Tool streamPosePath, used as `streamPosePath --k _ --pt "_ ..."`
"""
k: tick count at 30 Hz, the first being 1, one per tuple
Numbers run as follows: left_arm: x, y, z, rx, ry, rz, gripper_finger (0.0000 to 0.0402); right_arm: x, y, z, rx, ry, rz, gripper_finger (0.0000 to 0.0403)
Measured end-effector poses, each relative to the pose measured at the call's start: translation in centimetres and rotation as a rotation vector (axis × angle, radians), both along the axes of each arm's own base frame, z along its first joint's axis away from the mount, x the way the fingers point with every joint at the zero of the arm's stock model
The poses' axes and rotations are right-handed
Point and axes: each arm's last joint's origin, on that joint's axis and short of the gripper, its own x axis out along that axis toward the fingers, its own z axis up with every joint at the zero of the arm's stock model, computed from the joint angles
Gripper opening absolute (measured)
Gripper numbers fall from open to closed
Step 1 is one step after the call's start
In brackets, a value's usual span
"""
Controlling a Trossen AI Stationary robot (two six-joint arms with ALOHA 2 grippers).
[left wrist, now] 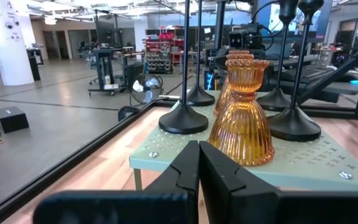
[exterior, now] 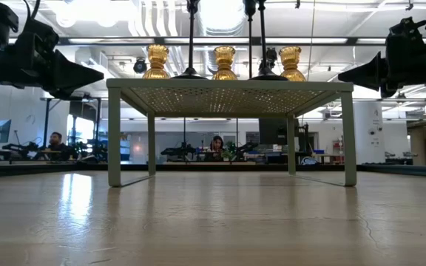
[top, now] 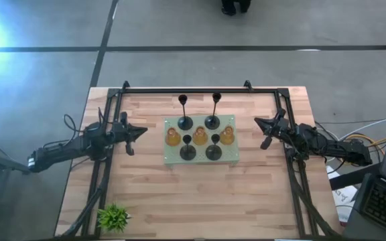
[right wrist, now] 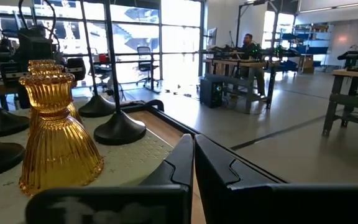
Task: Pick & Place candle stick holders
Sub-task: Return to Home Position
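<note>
Three amber glassy holders and four black holders with round bases and thin stems stand on their bases on a pale green perforated board at the table's middle. The board is a small raised table on legs in the low view. My left gripper is shut and empty, left of the board; its wrist view shows the nearest amber holder. My right gripper is shut and empty, right of the board; its wrist view shows an amber holder.
A small green leafy plant stands at the table's near left corner. A black frame runs along the far edge and both sides of the wooden table. People sit at desks in the room beyond.
</note>
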Motion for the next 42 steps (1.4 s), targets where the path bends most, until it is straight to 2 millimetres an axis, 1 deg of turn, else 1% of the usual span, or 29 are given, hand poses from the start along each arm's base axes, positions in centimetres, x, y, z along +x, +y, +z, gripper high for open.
streamPosePath --k 24,26,30,32,35,42 --pt "0.00 0.01 0.06 0.002 -0.006 0.003 0.0014 0.01 0.01 0.00 0.004 -0.002 0.003 0.0008" --pt "0.00 0.01 0.07 0.002 -0.007 0.002 0.0014 0.01 0.01 0.00 0.042 -0.025 0.006 0.0008" --pt "0.00 0.01 0.07 0.002 -0.007 0.003 0.0014 0.01 0.02 -0.01 0.190 -0.111 0.018 0.0008" --pt "0.00 0.01 0.07 0.002 -0.007 0.002 0.0014 0.02 0.03 -0.01 0.214 -0.125 0.024 0.0008" --pt "0.00 0.01 0.07 0.002 -0.007 0.002 0.0014 0.13 0.12 -0.08 0.231 -0.119 0.063 0.0008" --pt "0.00 0.00 0.08 0.002 -0.008 0.002 0.0014 0.65 0.63 -0.48 0.180 -0.017 0.261 0.0008"
